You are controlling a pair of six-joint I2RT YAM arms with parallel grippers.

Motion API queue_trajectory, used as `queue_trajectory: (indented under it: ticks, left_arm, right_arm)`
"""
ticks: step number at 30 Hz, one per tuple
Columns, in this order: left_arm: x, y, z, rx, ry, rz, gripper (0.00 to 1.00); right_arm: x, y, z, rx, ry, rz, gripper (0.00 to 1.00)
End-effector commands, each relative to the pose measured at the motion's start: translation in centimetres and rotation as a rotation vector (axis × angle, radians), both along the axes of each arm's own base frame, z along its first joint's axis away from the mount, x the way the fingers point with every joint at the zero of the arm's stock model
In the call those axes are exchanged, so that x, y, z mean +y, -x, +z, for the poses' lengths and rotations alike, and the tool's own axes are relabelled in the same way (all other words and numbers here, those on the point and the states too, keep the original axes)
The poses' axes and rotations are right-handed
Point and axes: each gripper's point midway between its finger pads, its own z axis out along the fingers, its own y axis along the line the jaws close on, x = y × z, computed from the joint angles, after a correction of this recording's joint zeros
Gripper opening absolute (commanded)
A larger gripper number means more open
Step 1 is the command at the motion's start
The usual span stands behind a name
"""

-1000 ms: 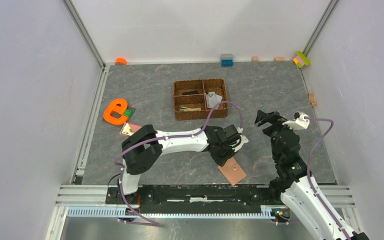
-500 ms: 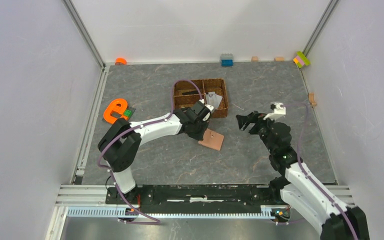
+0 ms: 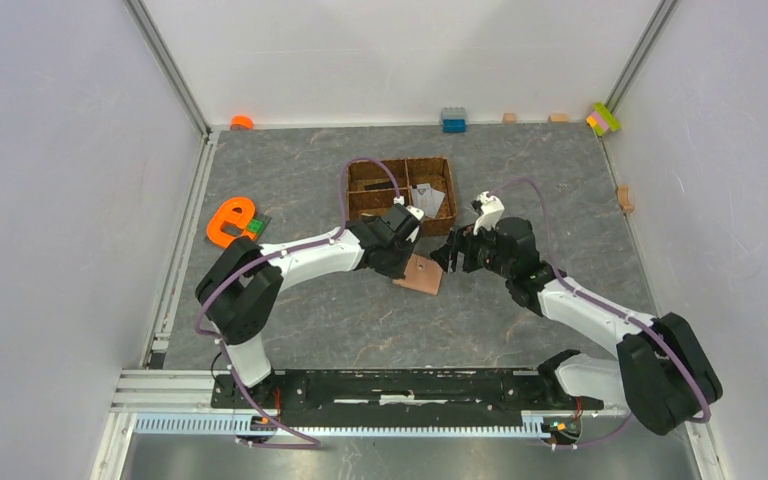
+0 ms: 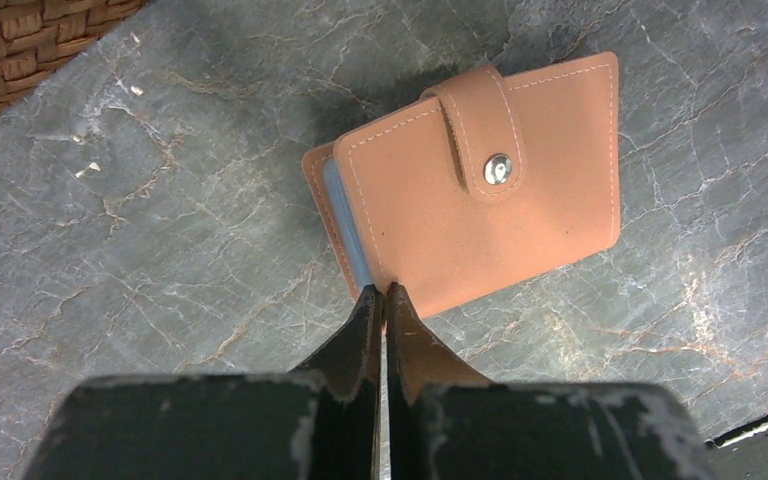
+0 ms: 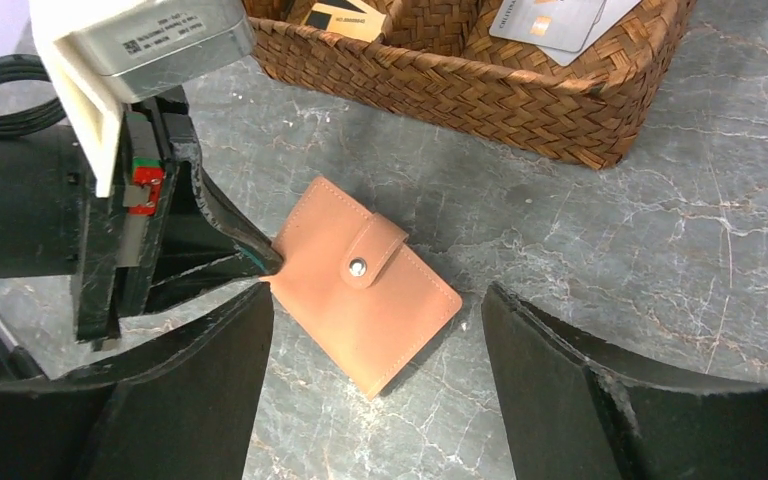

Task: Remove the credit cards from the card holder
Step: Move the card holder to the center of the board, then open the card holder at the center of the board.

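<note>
Pinching one edge of the card holder (image 4: 480,225), my left gripper (image 4: 381,293) has its jaws clamped on it. My right gripper (image 5: 375,300) hovers above with jaws wide apart

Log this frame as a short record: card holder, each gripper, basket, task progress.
card holder: closed, snap tab fastened, near the basket
left gripper: jaws shut on a corner of the card holder
right gripper: jaws open, spread to either side of the card holder, not touching it
basket: pale cards lie in one compartment
progress: card holder not yet opened
</note>
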Motion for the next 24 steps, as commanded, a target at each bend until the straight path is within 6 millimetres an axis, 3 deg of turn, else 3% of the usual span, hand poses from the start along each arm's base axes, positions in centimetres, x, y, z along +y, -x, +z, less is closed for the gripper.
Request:
queue_trajectory:
  ticks: [1,11,20,24]
  left_arm:
    - [-1.1,-0.5,1.6,-0.027,0.067,0.011,0.02]
    - [-1.2,-0.4,1.3,-0.013,0.063,0.008,0.02]
    - [-1.2,-0.5,1.1,-0.013,0.057,0.008,0.02]
    - [-0.3,-1.3,0.5,-0.046,-0.006,0.02,0.02]
  right_arm:
    - [-0.1,-2.2,0.8,-0.065,0.076,-0.038,0.8]
    - [-0.9,-4.3,-3.1,0.058,0.223,-0.102,0.4]
    - [1.0,-4.8,-6.5,0.136,0.409,-0.058,0.28]
    - [2.0,-3.7,-7.3,0.153,0.52,-0.009,0.28]
